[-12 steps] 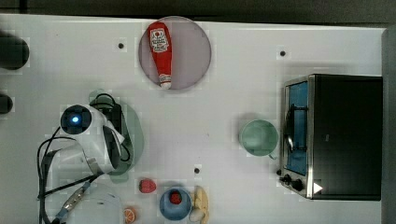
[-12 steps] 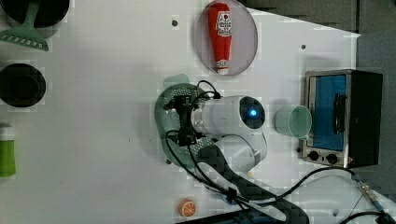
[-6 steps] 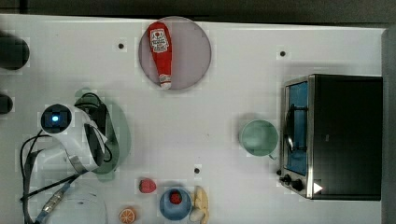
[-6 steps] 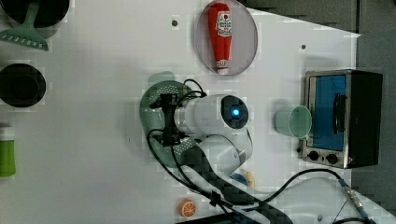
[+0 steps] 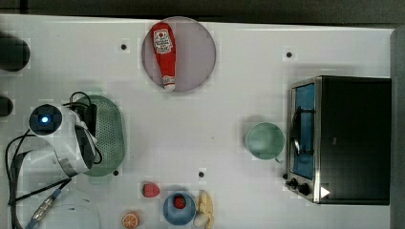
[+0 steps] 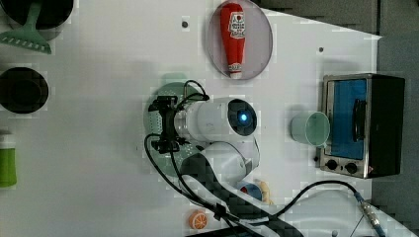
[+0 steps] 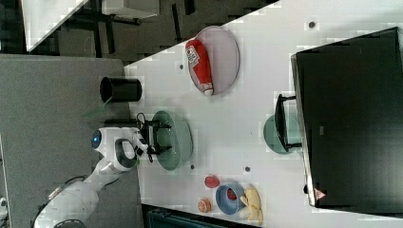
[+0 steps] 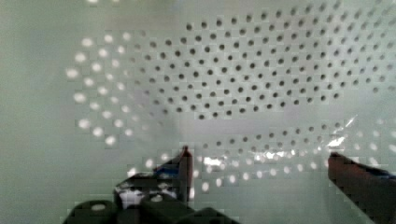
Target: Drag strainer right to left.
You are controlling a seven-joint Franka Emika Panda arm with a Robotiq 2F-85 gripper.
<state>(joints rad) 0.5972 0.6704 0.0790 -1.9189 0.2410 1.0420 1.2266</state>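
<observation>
Inside the strainer (image 8: 261, 79), the tool (image 8: 261, 163) has its fingers apart. The strainer (image 5: 107, 136) has slid further toward nine o'clock in the top view, well away from the green cup (image 5: 264, 140); the drag looks nearly complete.

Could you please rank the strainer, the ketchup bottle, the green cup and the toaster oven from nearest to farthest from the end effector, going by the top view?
1. Strainer: right under the end effector, at the top view's left.
2. Ketchup bottle: on the round plate, up and to the right.
3. Green cup: well to the right, beside the oven.
4. Toaster oven: at the far right edge.
</observation>
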